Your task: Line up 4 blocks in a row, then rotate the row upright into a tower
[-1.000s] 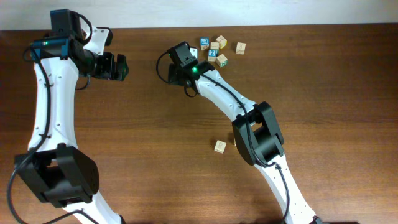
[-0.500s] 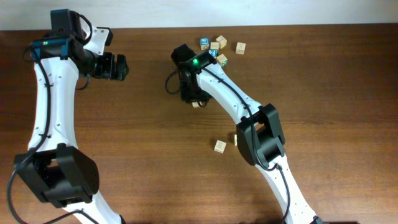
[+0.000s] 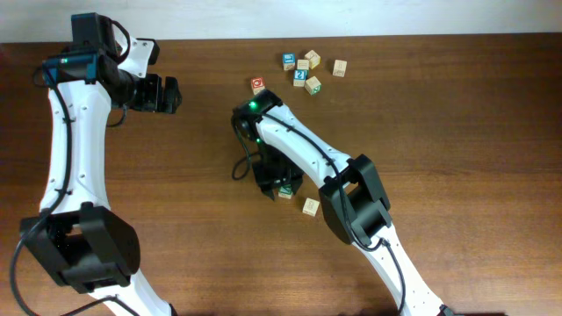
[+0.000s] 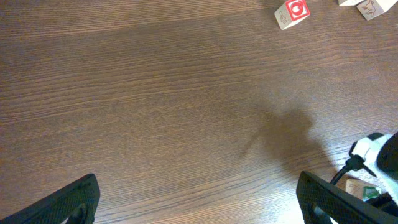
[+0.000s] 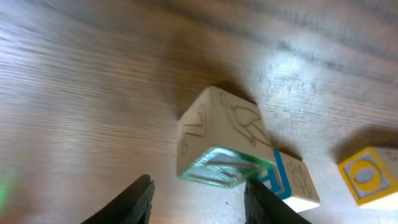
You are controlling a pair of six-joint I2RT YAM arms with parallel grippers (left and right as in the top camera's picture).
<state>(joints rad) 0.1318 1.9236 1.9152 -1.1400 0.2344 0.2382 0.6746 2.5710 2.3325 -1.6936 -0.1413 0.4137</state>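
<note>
My right gripper [image 3: 277, 182] [image 5: 198, 202] is open at mid-table, low over a light-wood cube with a green face [image 5: 219, 144] [image 3: 285, 191]. The cube sits tilted just ahead of the jaws. It lies close to the right finger [image 5: 268, 198], with a clear gap to the left finger [image 5: 132, 200]. Right beside it lies a blue-framed cube [image 5: 292, 182]. A red-ring cube [image 3: 257, 85] [image 4: 291, 13] lies alone at the back. My left gripper [image 3: 163, 94] [image 4: 200, 214] hangs wide open over bare wood at the far left.
A cluster of several cubes [image 3: 309, 70] lies at the back centre. A yellow-faced cube [image 5: 369, 176] sits right of the green one. One pale cube [image 3: 311, 206] lies beside the right arm's forearm [image 3: 307, 149], which crosses the table's middle.
My right gripper has travelled from beside the back cluster toward the table's middle, bringing the green cube. Its jaws have parted from the cube. The red-ring cube has come into view. The left arm stayed still.
</note>
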